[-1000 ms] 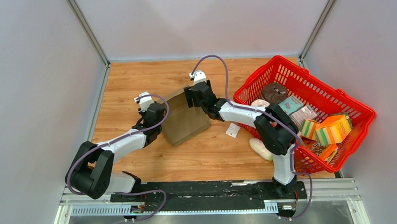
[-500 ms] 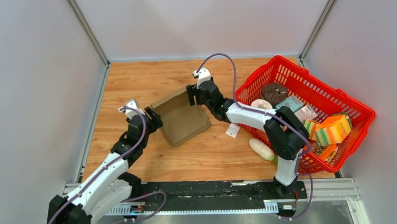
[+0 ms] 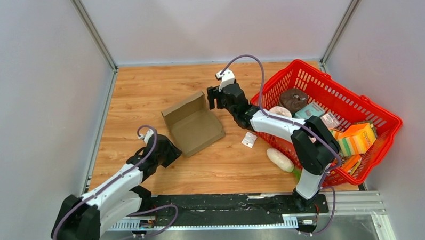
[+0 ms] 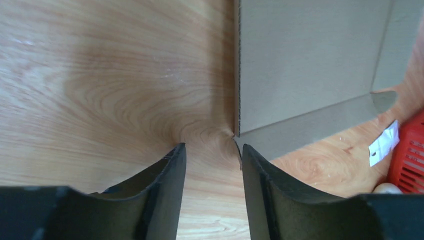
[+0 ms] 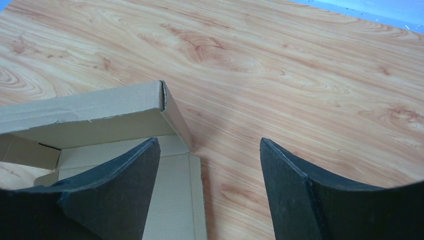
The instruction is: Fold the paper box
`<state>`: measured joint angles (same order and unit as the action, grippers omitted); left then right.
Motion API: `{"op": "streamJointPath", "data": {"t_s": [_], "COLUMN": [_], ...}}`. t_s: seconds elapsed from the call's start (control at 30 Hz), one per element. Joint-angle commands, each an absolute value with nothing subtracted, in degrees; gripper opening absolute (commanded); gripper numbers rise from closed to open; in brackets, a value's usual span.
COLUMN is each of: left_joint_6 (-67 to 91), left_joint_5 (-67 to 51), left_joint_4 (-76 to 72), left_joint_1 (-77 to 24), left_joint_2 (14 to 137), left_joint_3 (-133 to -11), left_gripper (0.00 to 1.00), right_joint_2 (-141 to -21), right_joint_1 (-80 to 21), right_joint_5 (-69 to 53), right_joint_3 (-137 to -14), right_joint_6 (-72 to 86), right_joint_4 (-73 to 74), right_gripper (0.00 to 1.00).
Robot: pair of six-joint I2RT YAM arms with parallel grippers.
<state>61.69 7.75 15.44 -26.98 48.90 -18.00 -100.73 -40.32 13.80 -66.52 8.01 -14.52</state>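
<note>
The paper box [image 3: 192,125] is plain brown cardboard, lying open on the wooden table with its far flap standing up. It shows in the left wrist view [image 4: 310,65] and in the right wrist view [image 5: 85,112]. My left gripper [image 3: 168,152] is open and empty, just near-left of the box's near corner, with that corner ahead of its fingertips [image 4: 211,150]. My right gripper [image 3: 214,98] is open and empty, just right of the raised flap's far corner, not touching it [image 5: 207,145].
A red plastic basket [image 3: 383,138] full of groceries stands at the right. A small white packet [image 3: 249,139] and a pale oblong item [image 3: 280,159] lie on the table between box and basket. Grey walls close in the table on three sides.
My left gripper let go of the box's left side and drew back toward the near side. My right gripper stayed open and rose a little. The box now lies open with its flap up.
</note>
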Motion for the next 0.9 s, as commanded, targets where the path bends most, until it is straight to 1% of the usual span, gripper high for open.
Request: {"op": "streamJointPath", "data": {"t_s": [0.0, 0.07, 0.13, 0.2, 0.27, 0.33, 0.43, 0.47, 0.53, 0.57, 0.6, 0.63, 0.7, 0.73, 0.77, 0.87], "left_joint_6": [68.72, 70.04, 71.89, 73.03, 73.39, 73.13, 72.6, 72.6, 72.6, 72.77, 73.47, 73.74, 75.22, 75.93, 76.63, 79.61], "left_joint_5": [4.75, 4.83, 5.1, 6.06, 6.68, 7.03, 7.21, 7.21, 6.86, 6.86, 7.2, 7.29, 7.91, 8.0, 8.09, 8.09], "left_joint_4": [7.3, 5.45, 4.05, 2.99, 2.38, 1.06, 0.35, 0.18, -1.74, -2.02, -2.2, -2.11, -1.67, -1.5, -1.49, -0.62], "left_joint_1": [-27.95, -28.12, -28.3, -28.39, -28.48, -28.48, -28.48, -28.48, -28.48, -28.48, -28.48, -28.39, -28.39, -28.39, -28.39, -28.39], "left_joint_2": [56.94, 60.28, 62.3, 62.93, 62.93, 62.49, 61.97, 61.53, 59.78, 59.16, 58.28, 56.44, 54.41, 52.4, 51.34, 47.47], "left_joint_3": [-20.3, -20.57, -20.22, -19.95, -19.43, -19.16, -18.9, -18.81, -18.02, -17.84, -17.58, -17.06, -16.79, -16.35, -16.09, -15.91], "left_gripper": [0.5, 0.45, 0.44, 0.42, 0.36, 0.33, 0.22, 0.15, 0.08, 0.02, 0.0, 0.0, 0.0, 0.0, 0.0, 0.0], "right_joint_2": [-97.91, -97.82, -97.91, -97.91, -97.91, -98.0, -98.43, -98.61, -98.53, -98.44, -98.35, -98.18, -98.52, -99.13, -99.58, -98.88], "right_joint_1": [-39.73, -39.64, -39.55, -39.29, -39.29, -39.37, -39.38, -39.38, -39.46, -39.29, -39.2, -39.2, -39.11, -39.11, -39.02, -39.02], "right_joint_5": [12.92, 12.75, 12.83, 12.66, 12.39, 11.87, 10.81, 10.9, 13.51, 14.93, 16.16, 17.48, 17.93, 18.97, 19.77, 19.17], "right_joint_3": [-65.39, -65.13, -65.21, -65.21, -65.3, -65.39, -66.53, -67.14, -68.9, -69.69, -70.83, -74.32, -79.16, -85.02, -88.56, -94.56], "right_joint_6": [7.65, 7.56, 7.38, 7.38, 7.38, 7.3, 6.68, 6.59, 7.46, 8.08, 10.17, 11.41, 15.53, 17.21, 19.75, 28.72], "right_joint_4": [-18.46, -18.72, -18.63, -18.63, -18.63, -18.55, -17.06, -15.14, -13.02, -9.7, -7.23, -4.6, 6.29, 11.29, 21.0, 33.18], "right_gripper": [0.77, 0.77, 0.77, 0.77, 0.77, 0.77, 0.78, 0.77, 0.78, 0.79, 0.79, 0.8, 0.81, 0.81, 0.81, 0.8]}}
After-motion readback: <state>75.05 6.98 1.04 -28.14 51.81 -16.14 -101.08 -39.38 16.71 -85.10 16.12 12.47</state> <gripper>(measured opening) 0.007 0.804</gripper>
